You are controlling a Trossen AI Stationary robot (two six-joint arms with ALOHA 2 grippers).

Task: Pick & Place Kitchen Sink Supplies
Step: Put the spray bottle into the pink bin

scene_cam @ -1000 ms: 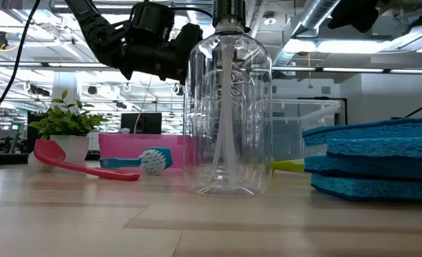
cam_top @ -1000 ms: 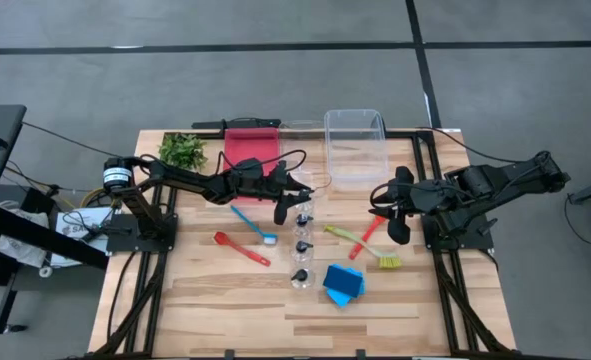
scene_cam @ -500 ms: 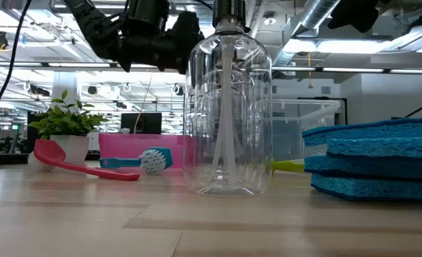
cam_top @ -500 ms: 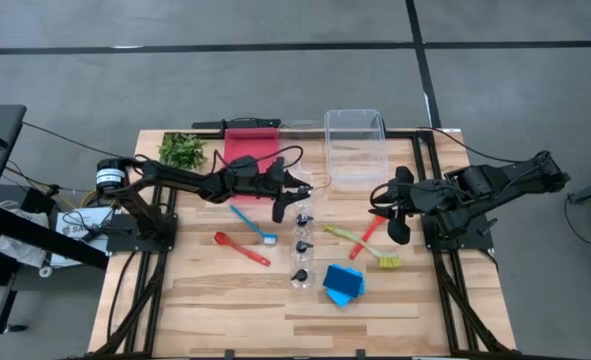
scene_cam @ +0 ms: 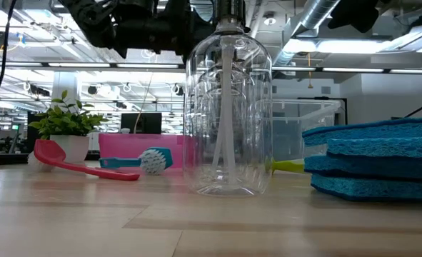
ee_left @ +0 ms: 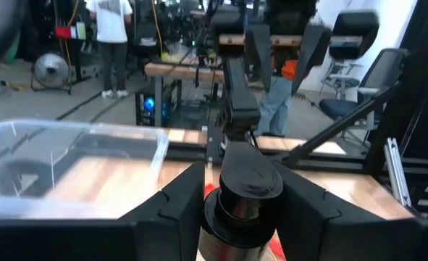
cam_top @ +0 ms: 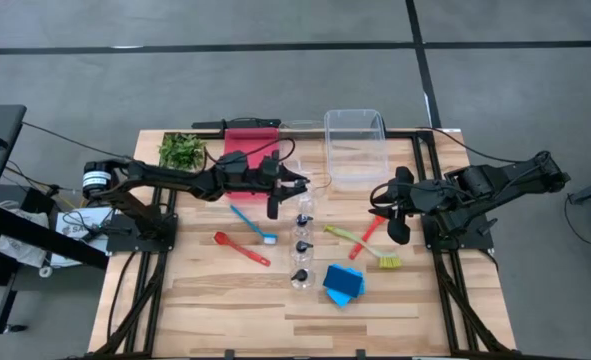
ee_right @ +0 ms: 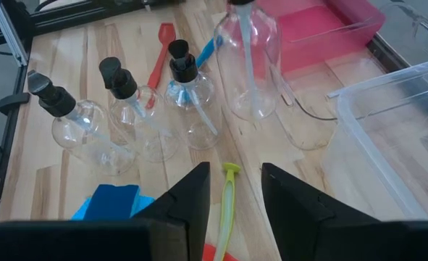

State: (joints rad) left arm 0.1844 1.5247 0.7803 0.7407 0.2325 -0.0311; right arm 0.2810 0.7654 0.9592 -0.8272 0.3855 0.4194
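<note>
since a second ago the left tool has pulled back toward its own side of the table and risen; in the low view it now sits higher, partly cut off at the frame's upper edge. its wrist view shows the two fingers closed against the neck of a clear bottle, just under the black cap, so that bottle is gripped. from the right wrist view the gripped bottle looks clear of the wood, just beside the red bin.

three more clear bottles with black caps stand in a short line between the brushes and the sponges. a blue brush and a red spoon-like utensil lie on the left arm's side of that line. stacked blue sponges rest near the line's front end. a yellow-green brush and a thin red utensil lie crossed close to the right tool.

that right tool hangs high over the table, near the clear bin; its fingers stand a little apart with nothing between them. a leafy plant sits at the far corner beside the red bin.
</note>
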